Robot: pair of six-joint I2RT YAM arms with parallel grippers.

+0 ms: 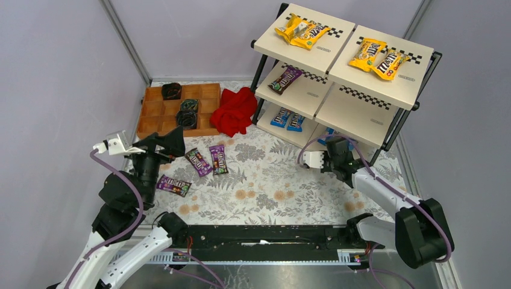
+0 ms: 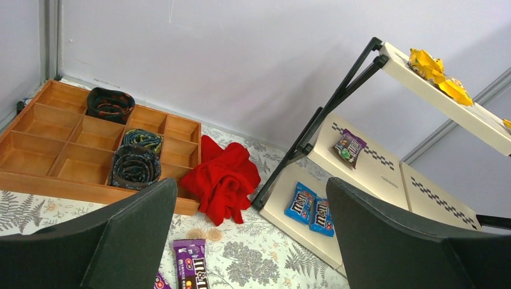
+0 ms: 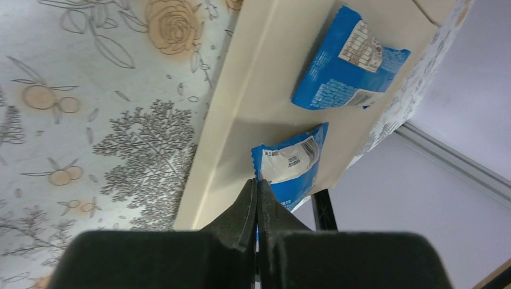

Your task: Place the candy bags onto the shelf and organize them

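Candy bags (image 1: 304,31), glossy: yellow pairs on top of the shelf (image 1: 361,111), one dark mid-tier, blues on the bottom board, three purple on the desk (image 1: 271,186). Left gripper (image 1: 167,143) jaws gape, empty; right gripper (image 3: 257,183) jaws pressed together, tips touching a blue bag (image 3: 289,165).

Glossy candy bags (image 1: 219,159); smooth wooden tray (image 1: 155,109); soft red cloth (image 1: 235,111)
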